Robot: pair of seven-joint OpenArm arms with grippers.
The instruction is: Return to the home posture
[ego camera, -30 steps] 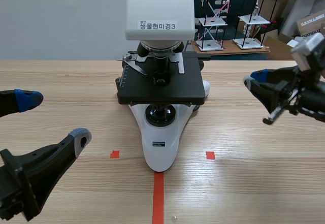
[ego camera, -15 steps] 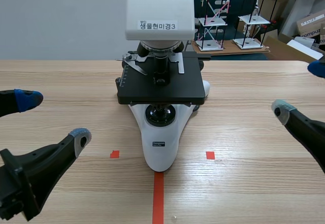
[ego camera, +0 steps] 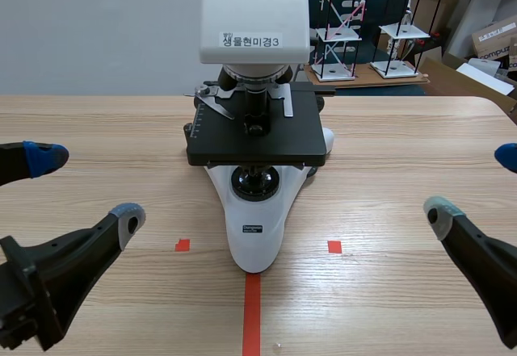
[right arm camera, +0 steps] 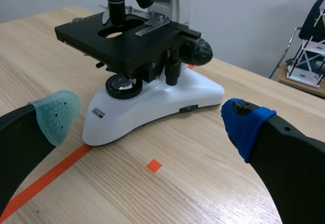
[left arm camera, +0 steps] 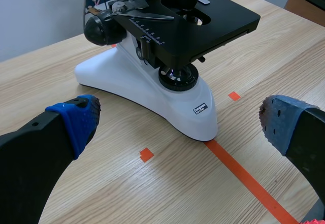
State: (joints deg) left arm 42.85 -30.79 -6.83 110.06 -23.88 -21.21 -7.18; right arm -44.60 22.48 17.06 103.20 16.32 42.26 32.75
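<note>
Left wrist view: left gripper [left arm camera: 180, 125] released, jaws spread wide, nothing between its blue dotted pads [left arm camera: 76, 122]. A white-and-black laboratory microscope [left arm camera: 152, 92] stands at the gripper's 12 o'clock, apart from it, on the pale wooden table [left arm camera: 101, 193].

Right wrist view: right gripper [right arm camera: 150, 120] also released and empty, with one grey-green pad [right arm camera: 56, 115] and one blue. The microscope [right arm camera: 152, 102] stands ahead toward 11 o'clock, not touched.

Scene view: left gripper [ego camera: 86, 186] sits low at the microscope's [ego camera: 257, 227] 8 o'clock and right gripper [ego camera: 472, 183] low at its 4 o'clock. Placement is roughly mirrored, both clear of the base.

Progress (judgement): each arm sits at its own side, empty and matched, so the home posture looks reached or nearly so. At most a small settling of the arms may remain.

View differences: only the scene view shows both grippers together, plus the microscope's white head [ego camera: 254, 9] and its printed label [ego camera: 251, 40], which the wrist views cut off. The left wrist view plainly shows one black focus knob [left arm camera: 99, 28] and the stage scale. The right wrist view shows the opposite knob [right arm camera: 199, 51] and the objectives above the stage.
</note>
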